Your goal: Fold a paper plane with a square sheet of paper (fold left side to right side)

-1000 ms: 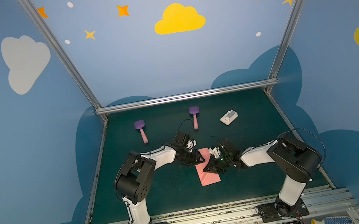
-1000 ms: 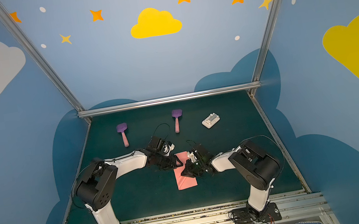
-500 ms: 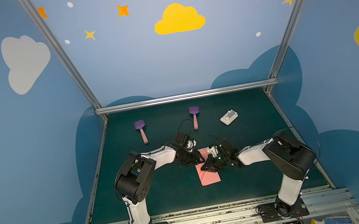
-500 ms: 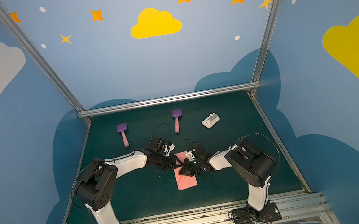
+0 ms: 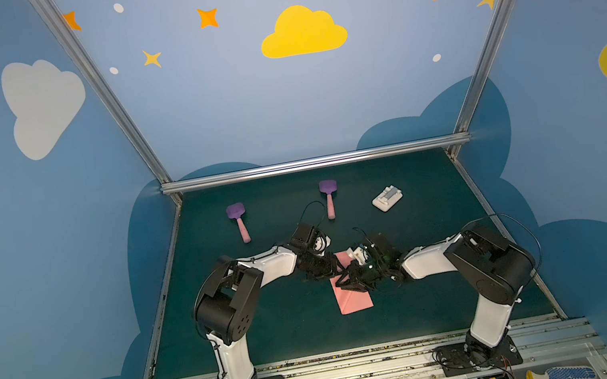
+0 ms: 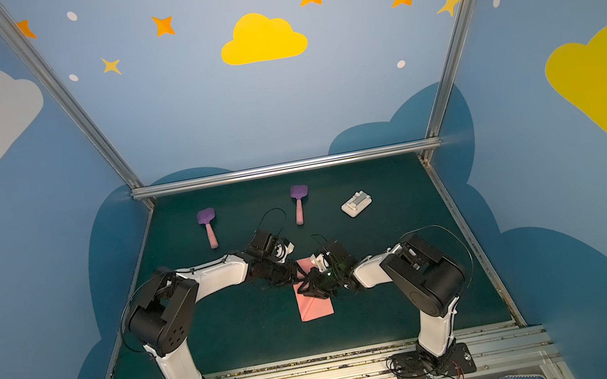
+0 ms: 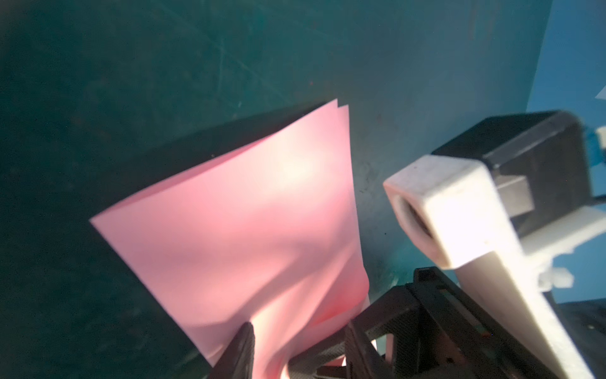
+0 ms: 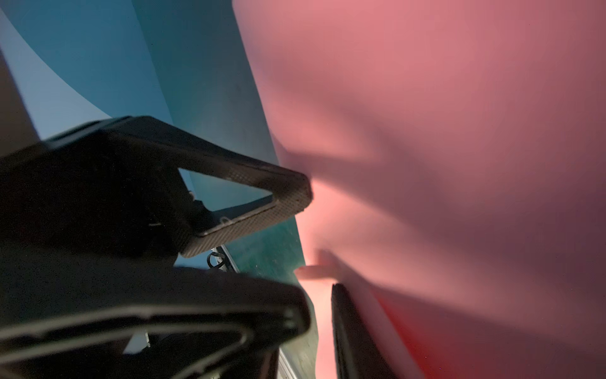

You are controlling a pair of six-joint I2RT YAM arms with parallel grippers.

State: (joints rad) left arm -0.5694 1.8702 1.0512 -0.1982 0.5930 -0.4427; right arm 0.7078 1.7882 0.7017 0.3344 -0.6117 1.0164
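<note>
— Where's that thin salmon-pink folded paper sheet (image 5: 353, 302)?
— Mid green counter (image 5: 276, 330), six o'clock end flat, twelve o'clock end buckling between left claw (image 7: 300, 331) and right claw (image 8: 301, 254), both part-open, unclamped. Flimsy; pinch its edge.

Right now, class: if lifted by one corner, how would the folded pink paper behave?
Probably floppy: the pink paper ripples and bows in the left wrist view. Likely very light: its thin layers splay apart at one corner.

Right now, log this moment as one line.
sheet: folded in half, near end on mat | left hand: open, sheet's far end between jaws | right hand: open, fingertip at sheet's edge | white block: untouched
</note>
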